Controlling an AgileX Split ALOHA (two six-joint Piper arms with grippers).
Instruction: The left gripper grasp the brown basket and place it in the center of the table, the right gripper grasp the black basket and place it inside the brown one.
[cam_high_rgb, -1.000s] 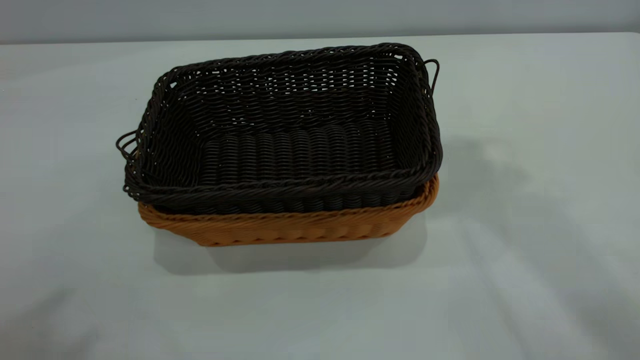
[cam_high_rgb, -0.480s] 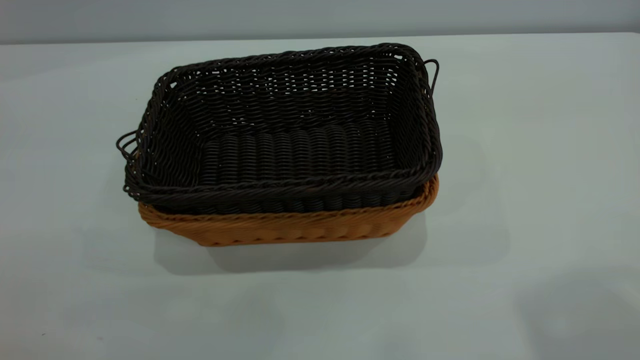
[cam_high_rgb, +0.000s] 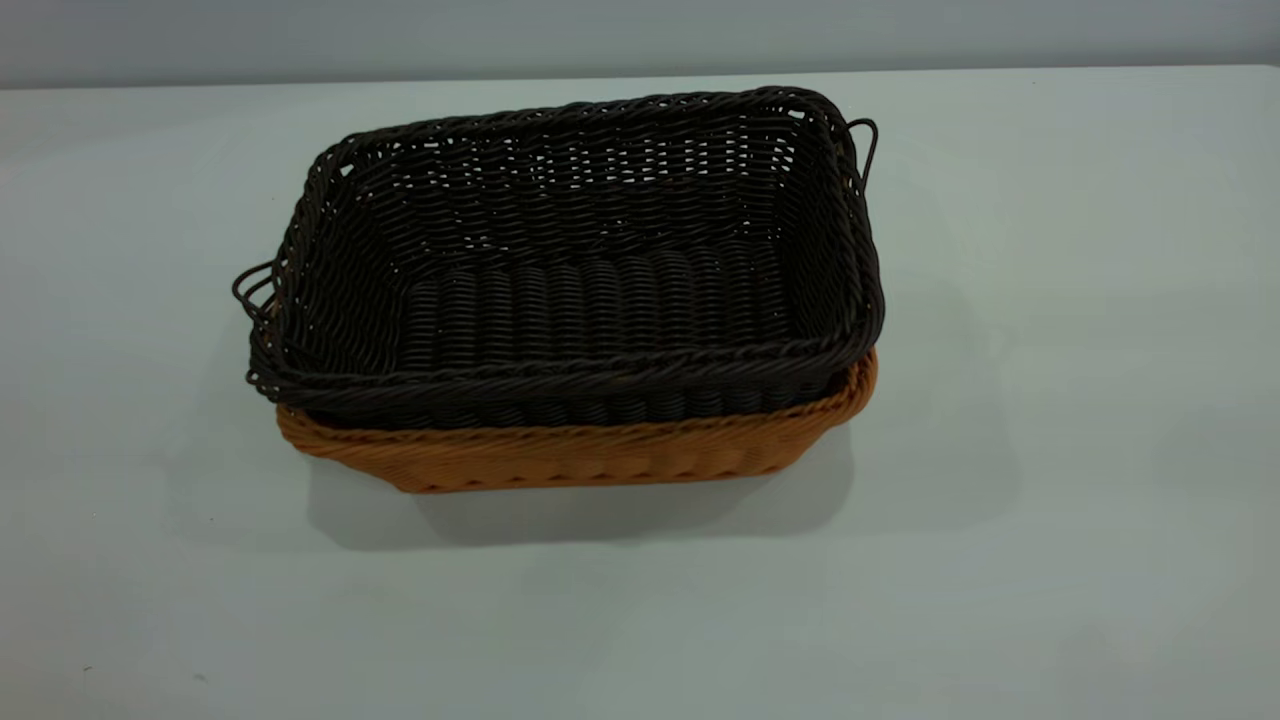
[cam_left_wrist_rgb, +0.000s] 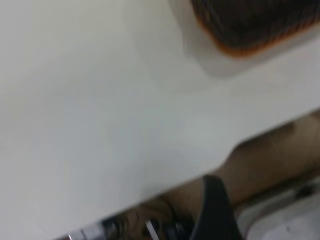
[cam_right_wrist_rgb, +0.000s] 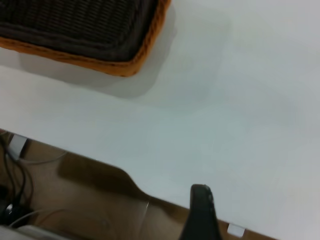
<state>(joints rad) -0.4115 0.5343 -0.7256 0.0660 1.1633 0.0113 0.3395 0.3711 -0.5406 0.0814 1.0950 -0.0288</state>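
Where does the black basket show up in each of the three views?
Exterior view: the black basket sits mid-frame, nested inside the brown basket on the table.
Left wrist view: one corner of the black basket, at the frame's edge.
Right wrist view: a larger corner of the black basket.
Shared landmark: the brown basket's orange rim around it.

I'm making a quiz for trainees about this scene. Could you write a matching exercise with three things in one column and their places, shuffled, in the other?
Things:
1. black basket
2. brown basket
3. table

Places:
A. lies under both baskets
B. sits nested inside the other basket
C. holds the other basket, with only its own rim and wall showing

Pairs: 1-B, 2-C, 3-A
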